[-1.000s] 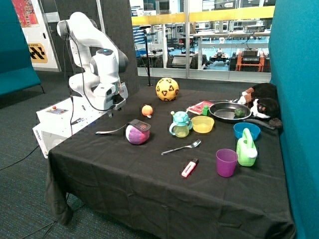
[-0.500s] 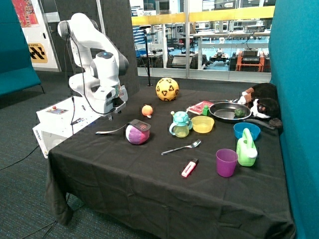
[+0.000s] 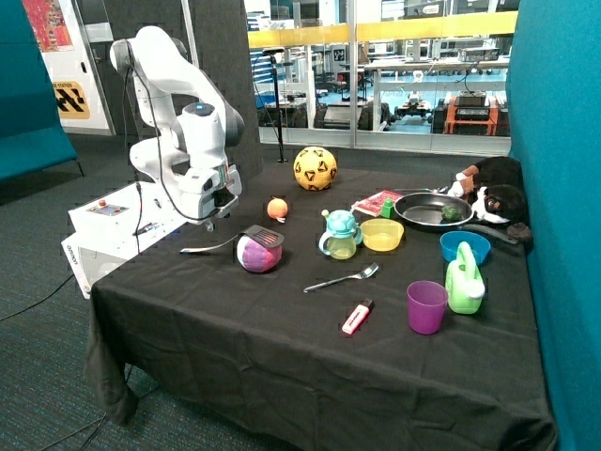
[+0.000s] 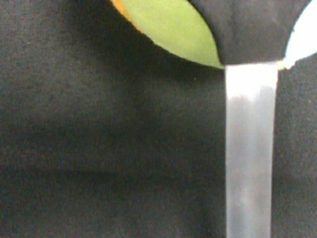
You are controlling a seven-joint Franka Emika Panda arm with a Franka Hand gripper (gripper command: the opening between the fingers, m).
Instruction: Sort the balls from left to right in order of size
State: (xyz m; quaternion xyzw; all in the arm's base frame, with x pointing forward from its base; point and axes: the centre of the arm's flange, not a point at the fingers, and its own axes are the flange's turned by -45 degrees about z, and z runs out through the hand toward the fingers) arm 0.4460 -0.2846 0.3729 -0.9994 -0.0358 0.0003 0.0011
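Three balls lie on the black tablecloth. The large yellow ball with black marks sits at the back. The small orange ball lies in front of it. The soft pink, white and purple ball is nearest the front, with a spatula's black head resting on it. My gripper hangs above the spatula's silver handle, near the table's edge beside the robot base, and holds nothing that I can see. In the wrist view the handle runs to the black head over a green-yellow curved surface.
A teal sippy cup, yellow bowl, fork, marker, purple cup, green watering can, blue bowl, frying pan and plush toy fill the side away from the arm.
The arm's wrist has dropped a little and drifted slightly toward the balls. Nothing on the table has moved.
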